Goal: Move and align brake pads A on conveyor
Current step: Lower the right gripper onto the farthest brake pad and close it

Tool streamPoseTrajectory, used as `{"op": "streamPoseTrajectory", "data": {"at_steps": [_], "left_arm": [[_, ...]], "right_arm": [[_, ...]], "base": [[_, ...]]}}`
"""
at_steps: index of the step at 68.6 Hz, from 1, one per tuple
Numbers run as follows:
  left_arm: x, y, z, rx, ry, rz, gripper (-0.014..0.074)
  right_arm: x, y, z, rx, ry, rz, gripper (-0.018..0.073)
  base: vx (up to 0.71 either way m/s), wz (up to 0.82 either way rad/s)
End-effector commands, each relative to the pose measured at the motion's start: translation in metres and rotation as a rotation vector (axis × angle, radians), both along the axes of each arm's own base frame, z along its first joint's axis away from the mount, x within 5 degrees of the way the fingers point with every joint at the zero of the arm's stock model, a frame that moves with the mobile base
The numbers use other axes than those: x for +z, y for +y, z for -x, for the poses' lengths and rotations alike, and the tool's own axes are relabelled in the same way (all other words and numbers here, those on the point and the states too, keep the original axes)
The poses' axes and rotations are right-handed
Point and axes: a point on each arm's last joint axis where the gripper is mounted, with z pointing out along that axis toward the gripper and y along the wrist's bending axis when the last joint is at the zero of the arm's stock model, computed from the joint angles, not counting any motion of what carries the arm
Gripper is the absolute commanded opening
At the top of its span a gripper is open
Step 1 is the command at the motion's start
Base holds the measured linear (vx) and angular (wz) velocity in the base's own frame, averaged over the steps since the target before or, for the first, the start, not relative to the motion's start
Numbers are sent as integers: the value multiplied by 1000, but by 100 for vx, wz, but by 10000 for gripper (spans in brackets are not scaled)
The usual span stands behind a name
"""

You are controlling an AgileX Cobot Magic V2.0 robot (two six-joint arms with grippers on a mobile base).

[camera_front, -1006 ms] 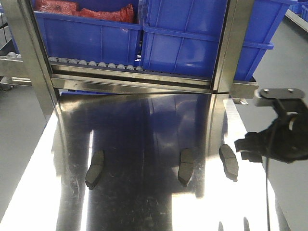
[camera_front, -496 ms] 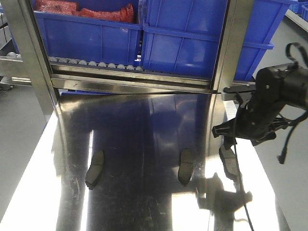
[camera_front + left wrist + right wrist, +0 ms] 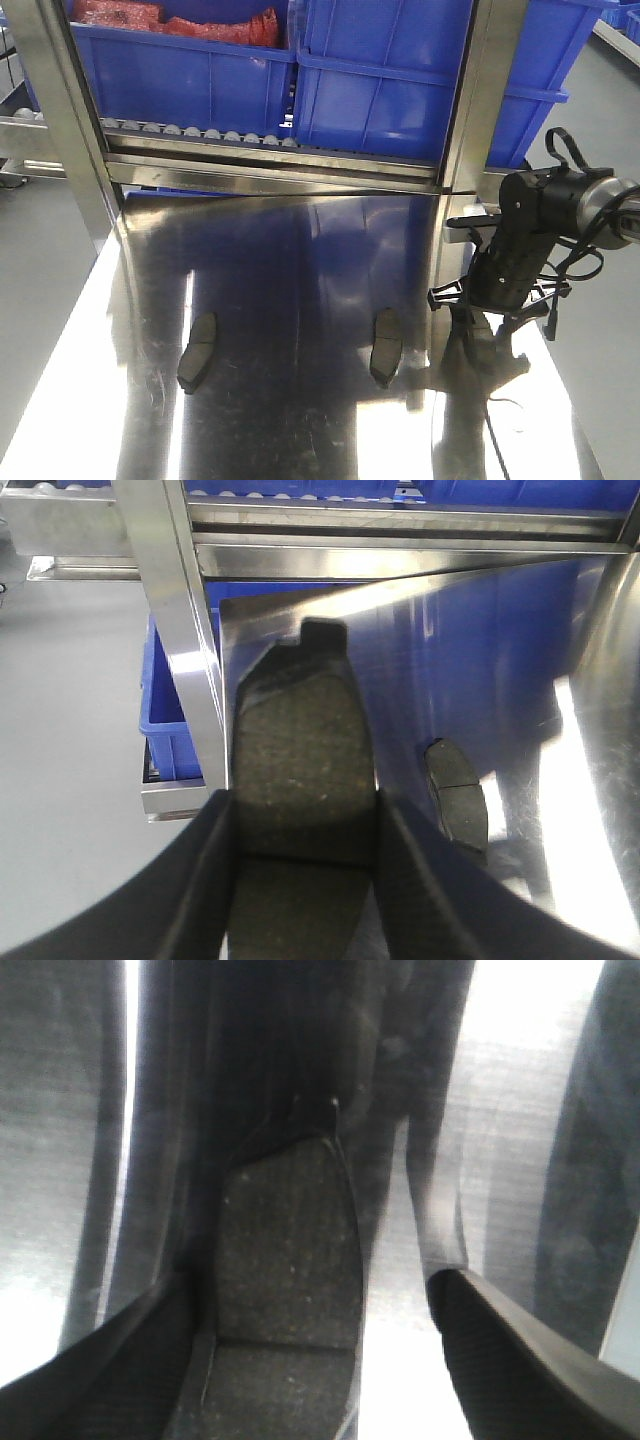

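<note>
The right pincer (image 3: 468,335), off to the side a second ago, now straddles the rightmost brake pad (image 3: 285,1250) lying on the steel bench (image 3: 300,250), its fingers apart. The left pincer (image 3: 305,825) is clamped on another pad (image 3: 300,730). A pickup looks imminent.

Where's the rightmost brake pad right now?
Front view: rightmost brake pad lies on the steel table near its right edge, right of the middle pad, inside the open right gripper.
</note>
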Motion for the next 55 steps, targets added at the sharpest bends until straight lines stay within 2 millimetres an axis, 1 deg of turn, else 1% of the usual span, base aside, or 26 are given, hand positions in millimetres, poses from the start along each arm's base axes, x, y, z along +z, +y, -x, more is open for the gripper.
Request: {"op": "streamPoseTrajectory", "data": {"at_steps": [1, 8, 13, 20, 31, 35, 39, 47, 55], "left_arm": [[18, -1, -3, 4, -128, 25, -6], [18, -1, -3, 4, -128, 25, -6], [18, -1, -3, 4, -128, 25, -6], [18, -1, -3, 4, -128, 25, -6], [18, -1, -3, 4, -128, 25, -6], [18, -1, -3, 4, -128, 25, -6], [18, -1, -3, 4, -128, 25, -6], [18, -1, -3, 4, -128, 25, -6], [18, -1, -3, 4, -128, 25, -6]], "right_arm": [[21, 0, -5, 8, -79, -33, 503], [21, 1, -4, 16, -74, -46, 467], [21, 2, -4, 12, -71, -54, 409], [21, 1, -2, 12, -52, -52, 284], [22, 1, -1, -5, -43, -54, 42], [26, 2, -1, -13, -52, -58, -19], [32, 1, 0, -17, -71, -63, -15], [53, 1, 4, -16, -132, -72, -11], [87, -1, 14, -10, -222, -80, -10]], "base": [[0, 0], [0, 0], [0, 0], [0, 0], [0, 0], [0, 0], [0, 0], [0, 0], [0, 0]]}}
